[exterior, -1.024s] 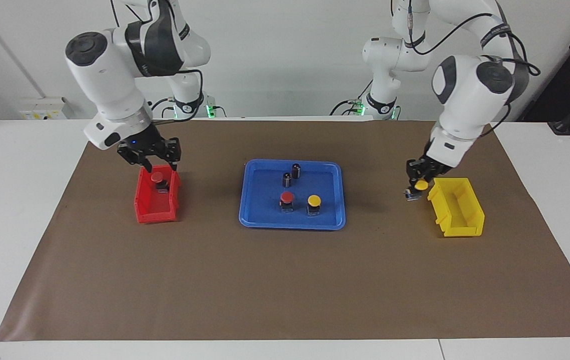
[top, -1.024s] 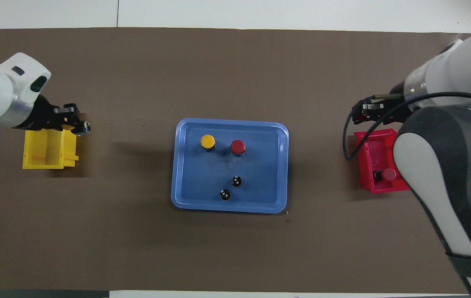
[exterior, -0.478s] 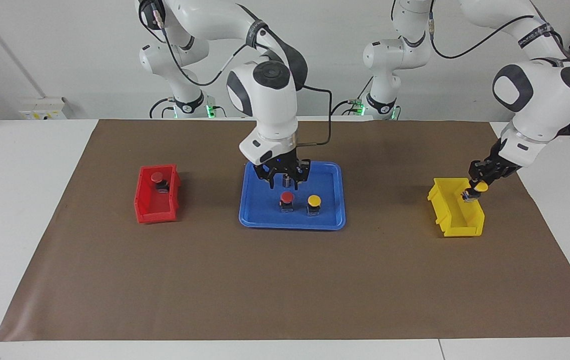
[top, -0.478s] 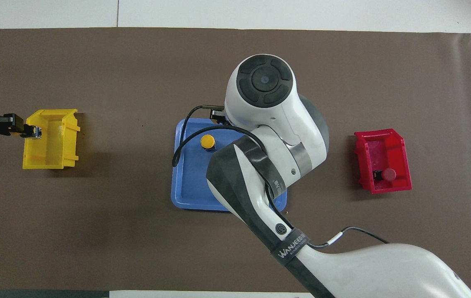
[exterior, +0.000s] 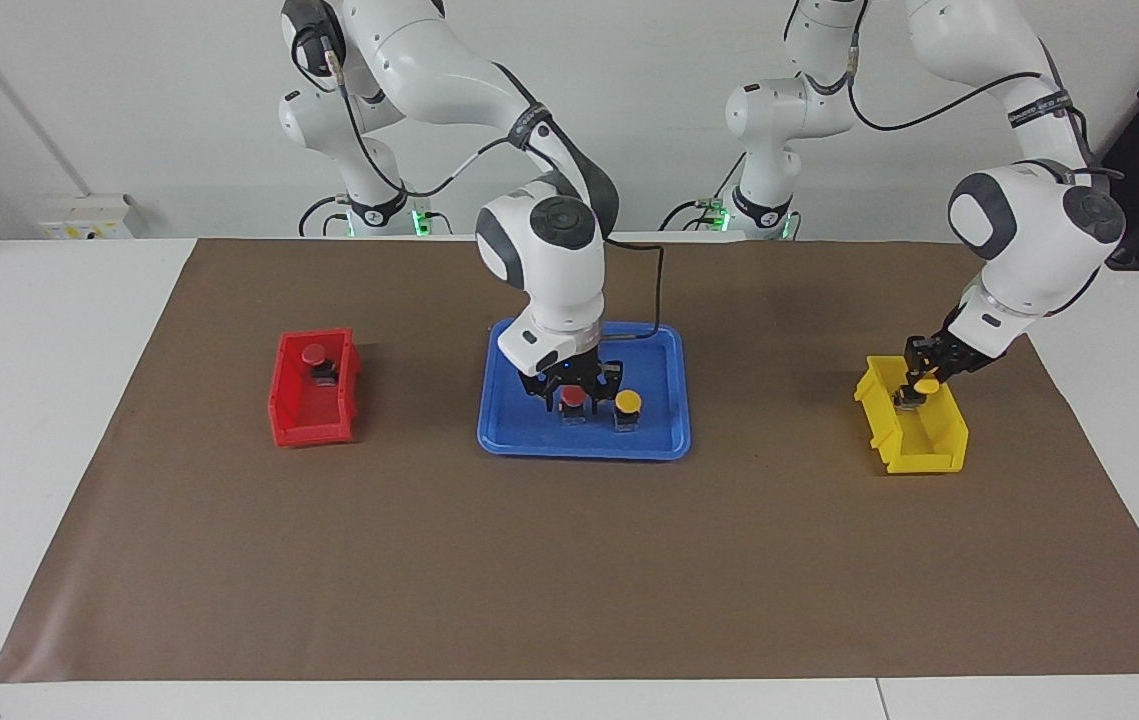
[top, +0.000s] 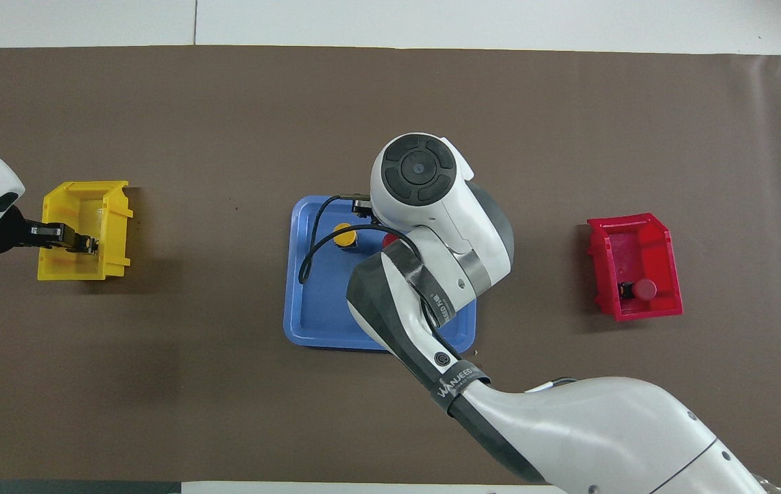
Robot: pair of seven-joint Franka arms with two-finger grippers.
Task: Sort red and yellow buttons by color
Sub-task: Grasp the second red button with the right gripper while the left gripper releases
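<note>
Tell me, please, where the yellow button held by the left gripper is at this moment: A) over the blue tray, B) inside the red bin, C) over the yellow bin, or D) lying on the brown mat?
C: the left gripper is shut on the yellow button, holding it just over the open top of the yellow bin at the left arm's end of the table.

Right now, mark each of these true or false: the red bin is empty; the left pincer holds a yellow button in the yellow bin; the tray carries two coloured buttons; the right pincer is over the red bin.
1. The red bin is empty. False: a red button lies in it.
2. The left pincer holds a yellow button in the yellow bin. True.
3. The blue tray carries two coloured buttons. True.
4. The right pincer is over the red bin. False: it is over the tray's red-capped button.
</note>
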